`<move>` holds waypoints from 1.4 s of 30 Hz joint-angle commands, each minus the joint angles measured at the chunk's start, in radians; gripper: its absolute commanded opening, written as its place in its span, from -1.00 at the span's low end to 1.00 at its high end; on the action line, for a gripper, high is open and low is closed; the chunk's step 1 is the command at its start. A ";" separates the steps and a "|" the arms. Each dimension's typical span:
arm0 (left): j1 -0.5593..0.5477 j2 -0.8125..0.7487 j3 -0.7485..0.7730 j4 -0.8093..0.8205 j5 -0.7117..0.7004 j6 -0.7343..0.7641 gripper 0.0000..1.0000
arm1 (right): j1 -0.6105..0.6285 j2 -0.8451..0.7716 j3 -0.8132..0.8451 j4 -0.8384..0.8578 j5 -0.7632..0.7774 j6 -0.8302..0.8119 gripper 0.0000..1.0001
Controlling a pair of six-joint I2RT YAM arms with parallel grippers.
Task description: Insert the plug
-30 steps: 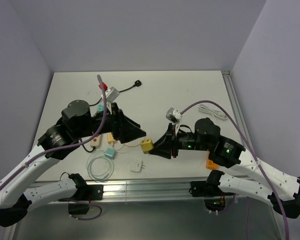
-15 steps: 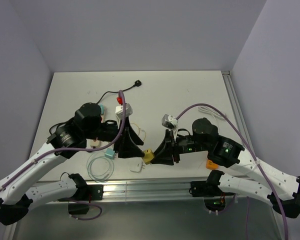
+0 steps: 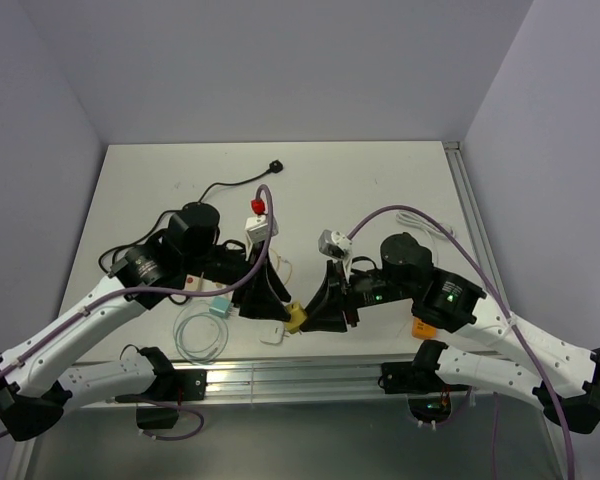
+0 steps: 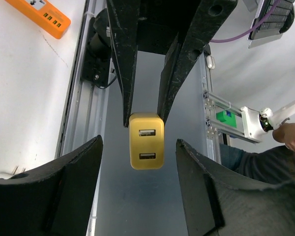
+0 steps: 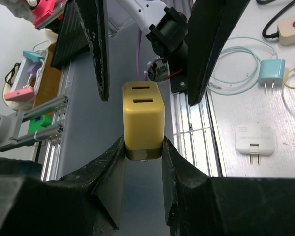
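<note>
Left end effector (image 3: 267, 297) is spread wide and empty, at 9 o'clock of the yellow charger (image 5: 143, 120). The right end effector (image 5: 143, 150) clamps that charger above the bench's (image 3: 380, 180) 6 o'clock edge. Looks like a handover to me, so the left probably takes the charger next.

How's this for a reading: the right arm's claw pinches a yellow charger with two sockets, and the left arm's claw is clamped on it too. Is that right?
Not quite. The right claw does pinch the yellow charger with two sockets, but the left claw is not clamped on it. Its fingers are spread open and do not touch the charger, as the left wrist view shows.
</note>
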 commanded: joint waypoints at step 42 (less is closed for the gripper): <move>0.675 0.188 -0.007 -0.115 -0.840 0.166 -0.99 | -0.173 0.025 -0.014 -0.204 0.596 0.166 1.00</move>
